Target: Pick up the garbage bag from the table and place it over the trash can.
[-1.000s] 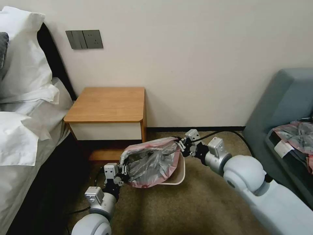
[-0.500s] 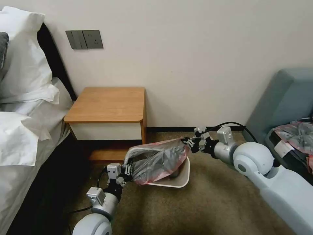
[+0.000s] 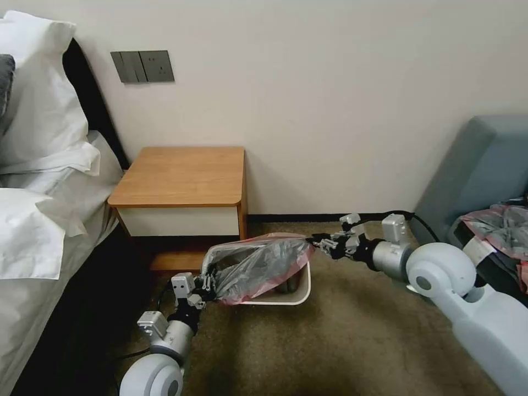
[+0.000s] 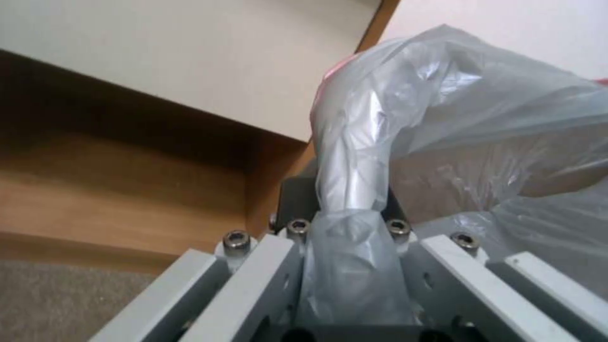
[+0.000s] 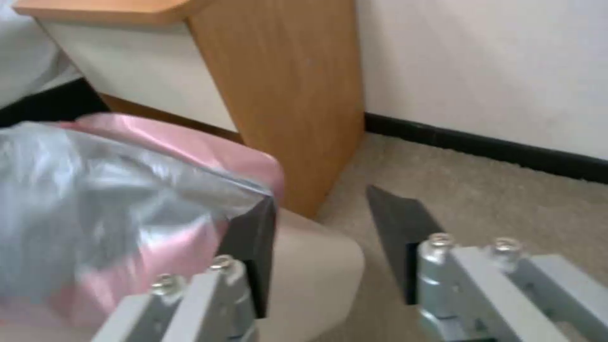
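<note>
right gripper drawn back from bag since half a second earlier, jaws spread wide and empty, one finger just beside the pink rim. left gripper clamped on a gathered fold of bag. bag draped over can on the carpet, stretched across the near-left side, near-right corner of can rim left bare. judged partly fitted, not yet seated all round. table just behind can, close to the left arm's working room; sofa and a plastic bundle well apart to the right.
</note>
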Controlling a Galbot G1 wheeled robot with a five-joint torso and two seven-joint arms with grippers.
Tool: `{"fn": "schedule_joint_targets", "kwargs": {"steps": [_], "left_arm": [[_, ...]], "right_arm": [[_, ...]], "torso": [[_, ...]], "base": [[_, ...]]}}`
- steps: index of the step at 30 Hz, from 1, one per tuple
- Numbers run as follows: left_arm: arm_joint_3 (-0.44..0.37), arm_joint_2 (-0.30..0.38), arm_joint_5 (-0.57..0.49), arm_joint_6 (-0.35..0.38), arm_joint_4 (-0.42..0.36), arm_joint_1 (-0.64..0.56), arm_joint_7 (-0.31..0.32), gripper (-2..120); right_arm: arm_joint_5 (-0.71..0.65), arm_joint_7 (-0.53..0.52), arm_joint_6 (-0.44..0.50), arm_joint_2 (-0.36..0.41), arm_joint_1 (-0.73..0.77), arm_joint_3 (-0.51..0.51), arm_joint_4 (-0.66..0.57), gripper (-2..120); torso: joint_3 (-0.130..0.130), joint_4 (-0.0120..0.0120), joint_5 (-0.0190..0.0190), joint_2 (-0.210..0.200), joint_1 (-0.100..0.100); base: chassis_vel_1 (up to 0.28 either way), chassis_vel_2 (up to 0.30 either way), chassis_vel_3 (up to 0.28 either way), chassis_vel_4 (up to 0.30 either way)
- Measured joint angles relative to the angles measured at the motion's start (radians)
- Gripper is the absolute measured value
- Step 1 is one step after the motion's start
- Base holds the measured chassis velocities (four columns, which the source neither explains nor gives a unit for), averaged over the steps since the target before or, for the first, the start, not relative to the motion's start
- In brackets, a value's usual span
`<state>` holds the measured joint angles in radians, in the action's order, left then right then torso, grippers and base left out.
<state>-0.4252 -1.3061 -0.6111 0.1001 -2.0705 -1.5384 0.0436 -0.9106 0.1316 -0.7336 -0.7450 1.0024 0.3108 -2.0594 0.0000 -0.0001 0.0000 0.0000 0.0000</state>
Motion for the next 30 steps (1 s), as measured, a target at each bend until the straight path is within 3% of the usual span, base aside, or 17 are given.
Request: {"fn": "schedule_joint_targets", "kwargs": {"steps": [10,13,15,18,20,21,22,24,30], "left_arm": [[-0.003,0.004,-0.019,0.011,0.005,0.017,0.009,3],[-0.003,0.004,-0.028,0.017,0.006,0.019,0.022,3],[-0.003,0.004,-0.032,0.019,0.006,0.019,0.024,3],[-0.003,0.004,-0.040,0.024,0.007,0.019,0.032,3],[-0.005,0.004,-0.042,0.026,0.012,0.020,0.039,3],[-0.005,0.004,-0.042,0.026,0.012,0.020,0.039,3],[-0.005,0.005,-0.042,0.027,0.015,0.021,0.043,3],[-0.004,0.006,-0.042,0.027,0.016,0.023,0.045,3],[0.001,0.005,-0.039,0.030,0.009,0.026,0.050,3]], "right_arm": [[0.053,0.031,0.001,0.012,0.069,0.072,-0.002,73],[0.029,-0.013,0.003,-0.019,0.115,0.122,-0.051,89],[0.011,-0.030,0.004,-0.028,0.126,0.136,-0.067,92],[-0.083,-0.104,0.009,-0.061,0.169,0.183,-0.133,99],[-0.319,-0.252,0.026,-0.108,0.213,0.218,-0.249,100],[-0.319,-0.252,0.026,-0.108,0.213,0.218,-0.249,100],[-0.522,-0.395,0.045,-0.141,0.220,0.212,-0.319,100],[-0.679,-0.515,0.065,-0.175,0.214,0.181,-0.364,100],[-0.767,-0.643,0.097,-0.261,0.202,0.034,-0.385,100]], "torso": [[0.000,0.0000,-0.0001,0.000,0.000],[0.000,0.0002,0.0002,0.000,0.000],[0.000,0.0002,0.0001,0.000,0.000],[0.000,0.0000,0.0001,0.000,0.000],[0.000,-0.0001,-0.0003,0.000,0.000],[0.000,-0.0001,-0.0003,0.000,0.000],[0.000,0.0001,-0.0004,0.000,0.000],[0.000,0.0000,-0.0003,0.000,0.000],[0.000,0.0001,0.0000,0.000,0.000]], "base": [[0.000,0.000,0.000,0.000],[0.000,0.000,0.000,0.000],[0.000,0.000,0.000,0.000],[0.000,0.000,0.000,0.000],[0.000,0.000,0.000,0.000],[0.000,0.000,0.000,0.000],[0.000,0.000,0.000,0.000],[0.000,0.000,0.000,0.000],[0.000,0.000,0.000,0.000]]}}
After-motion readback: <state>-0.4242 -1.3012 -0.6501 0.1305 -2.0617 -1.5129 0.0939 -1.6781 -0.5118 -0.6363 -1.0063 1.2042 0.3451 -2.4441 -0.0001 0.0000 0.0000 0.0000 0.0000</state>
